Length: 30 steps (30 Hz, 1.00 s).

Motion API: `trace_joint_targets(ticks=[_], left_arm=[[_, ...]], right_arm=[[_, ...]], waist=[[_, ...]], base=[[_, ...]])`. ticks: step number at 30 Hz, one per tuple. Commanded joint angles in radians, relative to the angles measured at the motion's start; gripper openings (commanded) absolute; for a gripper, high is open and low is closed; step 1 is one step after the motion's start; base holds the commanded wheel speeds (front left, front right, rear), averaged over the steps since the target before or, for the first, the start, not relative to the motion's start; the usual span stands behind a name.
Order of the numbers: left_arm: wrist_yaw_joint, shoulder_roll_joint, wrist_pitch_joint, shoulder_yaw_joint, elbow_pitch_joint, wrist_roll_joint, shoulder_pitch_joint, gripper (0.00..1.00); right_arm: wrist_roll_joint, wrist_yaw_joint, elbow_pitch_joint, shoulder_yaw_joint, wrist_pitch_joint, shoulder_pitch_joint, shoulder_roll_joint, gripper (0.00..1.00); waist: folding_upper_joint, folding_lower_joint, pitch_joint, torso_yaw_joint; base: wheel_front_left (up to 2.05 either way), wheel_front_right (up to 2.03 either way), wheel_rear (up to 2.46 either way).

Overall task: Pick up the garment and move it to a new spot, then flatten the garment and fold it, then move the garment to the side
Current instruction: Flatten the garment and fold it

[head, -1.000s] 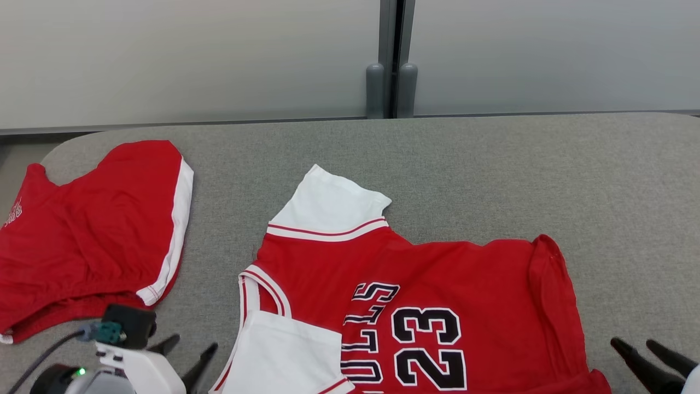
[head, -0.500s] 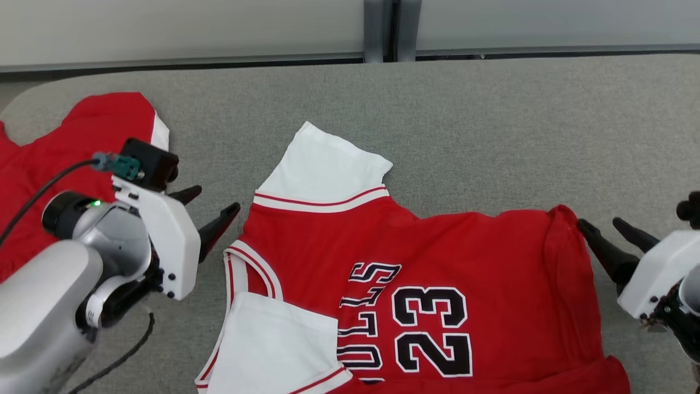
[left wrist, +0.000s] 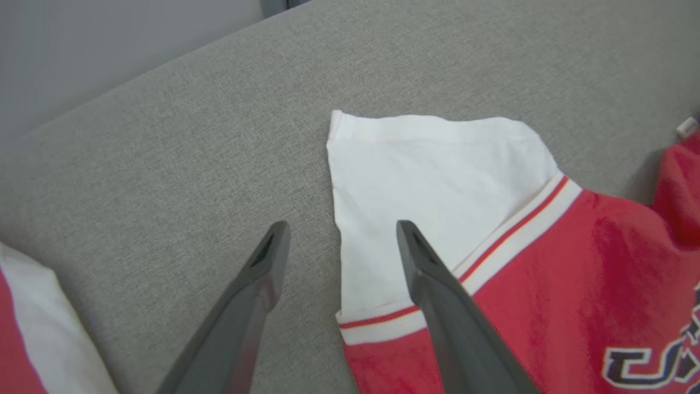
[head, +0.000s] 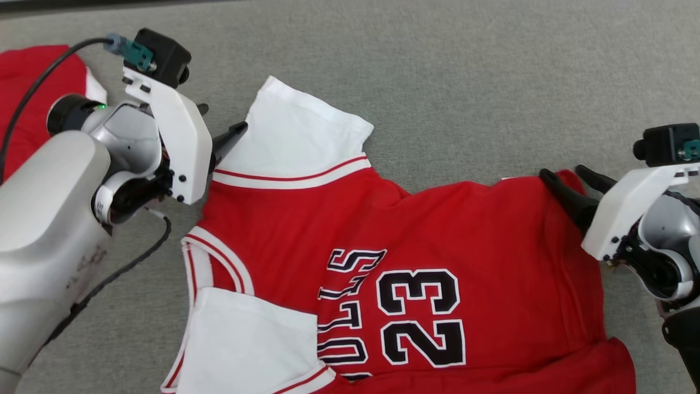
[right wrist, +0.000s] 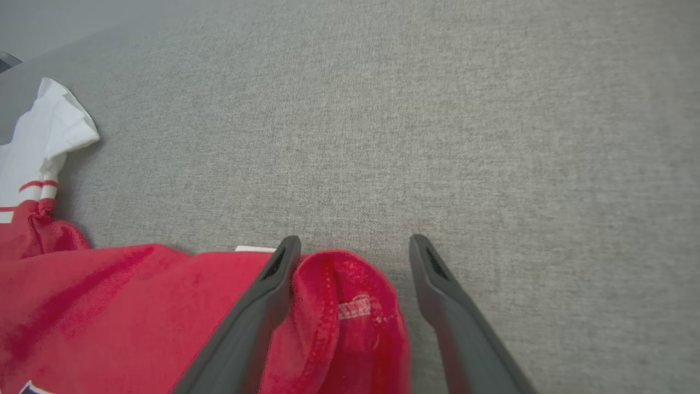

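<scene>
At the far left of the head view, at about ten o'clock from the picture's centre, a second red garment [head: 33, 93] with a white edge lies on the grey cloth-covered table [head: 465, 65]. Just beside it is the left gripper [head: 223, 117], its two fingers spread apart and empty. In the head view one finger is partly behind the white wrist housing. The left wrist view shows both clearly: the gripper straddles the side edge of the white sleeve [left wrist: 432, 164], one finger over bare table, the other over the sleeve near its red-striped band. Whether they touch the cloth, I cannot tell.

The red jersey [head: 437, 219], printed "23", lies spread in the middle. Its white sleeve points to eleven o'clock, and a second white sleeve [head: 246, 339] lies at seven o'clock.

At three o'clock the right gripper [head: 562, 172] is at the jersey's far corner, also spread apart. The right wrist view gives more: the rolled-over hem corner [right wrist: 350, 306] sits between the two fingers, not pinched, and a small white tag [right wrist: 254, 249] peeks out at nine o'clock from the fingertips.
</scene>
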<state>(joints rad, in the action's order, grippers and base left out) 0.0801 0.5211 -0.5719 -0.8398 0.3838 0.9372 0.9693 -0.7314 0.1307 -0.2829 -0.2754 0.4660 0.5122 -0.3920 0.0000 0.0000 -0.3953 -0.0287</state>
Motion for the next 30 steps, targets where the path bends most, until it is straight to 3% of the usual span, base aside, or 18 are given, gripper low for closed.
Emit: trace_joint_targets(ticks=[1, 13, 16, 19, 24, 25, 26, 27, 28, 29, 30], left_arm=[[0.012, -0.003, 0.001, -0.003, 0.028, -0.01, 0.039, 1.0], [0.043, -0.049, 0.029, -0.038, 0.258, -0.024, 0.151, 1.0], [0.049, -0.055, 0.029, -0.051, 0.29, -0.02, 0.168, 1.0], [0.049, -0.059, 0.032, -0.058, 0.308, -0.011, 0.173, 1.0], [0.05, -0.061, 0.022, -0.084, 0.34, 0.012, 0.178, 1.0], [0.05, -0.059, 0.02, -0.09, 0.341, 0.019, 0.178, 1.0], [0.051, -0.056, 0.02, -0.096, 0.341, 0.024, 0.18, 1.0], [0.051, -0.054, 0.02, -0.102, 0.339, 0.032, 0.182, 0.76], [0.051, -0.051, 0.026, -0.107, 0.336, 0.032, 0.184, 0.42], [0.051, -0.049, 0.031, -0.112, 0.333, 0.034, 0.187, 0.0], [0.05, -0.045, 0.034, -0.118, 0.332, 0.037, 0.187, 0.0]], right_arm=[[-0.015, 0.0, -0.01, -0.022, -0.002, 0.026, -0.002, 1.0], [-0.096, 0.0, -0.074, -0.213, -0.071, 0.125, 0.022, 1.0], [-0.113, 0.0, -0.079, -0.248, -0.093, 0.147, 0.018, 0.8], [-0.12, 0.0, -0.078, -0.271, -0.11, 0.159, 0.015, 0.8], [-0.143, 0.0, -0.059, -0.324, -0.145, 0.18, 0.008, 0.37], [-0.149, 0.0, -0.053, -0.335, -0.153, 0.183, 0.004, 0.25], [-0.152, 0.0, -0.046, -0.342, -0.158, 0.186, -0.001, 0.02], [-0.158, 0.0, -0.041, -0.348, -0.167, 0.189, -0.006, 0.0], [-0.161, 0.0, -0.039, -0.355, -0.173, 0.19, -0.011, 0.0], [-0.163, 0.0, -0.036, -0.36, -0.181, 0.192, -0.015, 0.0], [-0.167, 0.0, -0.036, -0.363, -0.191, 0.194, -0.016, 0.0]], waist=[[0.0, 0.0, -0.038, -0.033], [0.0, 0.0, -0.094, -0.125], [0.0, 0.0, -0.101, -0.136], [0.0, 0.0, -0.104, -0.145], [0.0, 0.0, -0.105, -0.162], [0.0, 0.0, -0.105, -0.165], [0.0, 0.0, -0.103, -0.167], [0.0, 0.0, -0.101, -0.169], [0.0, 0.0, -0.098, -0.17], [0.0, 0.0, -0.095, -0.171], [0.0, 0.0, -0.092, -0.171]], base=[[0.0, 0.0, 0.0], [0.0, 0.0, 0.0], [0.0, 0.0, 0.0], [0.0, 0.0, 0.0], [0.0, 0.0, 0.0], [0.0, 0.0, 0.0], [0.0, 0.0, 0.0], [0.0, 0.0, 0.0], [0.0, 0.0, 0.0], [0.0, 0.0, 0.0], [0.0, 0.0, 0.0]])
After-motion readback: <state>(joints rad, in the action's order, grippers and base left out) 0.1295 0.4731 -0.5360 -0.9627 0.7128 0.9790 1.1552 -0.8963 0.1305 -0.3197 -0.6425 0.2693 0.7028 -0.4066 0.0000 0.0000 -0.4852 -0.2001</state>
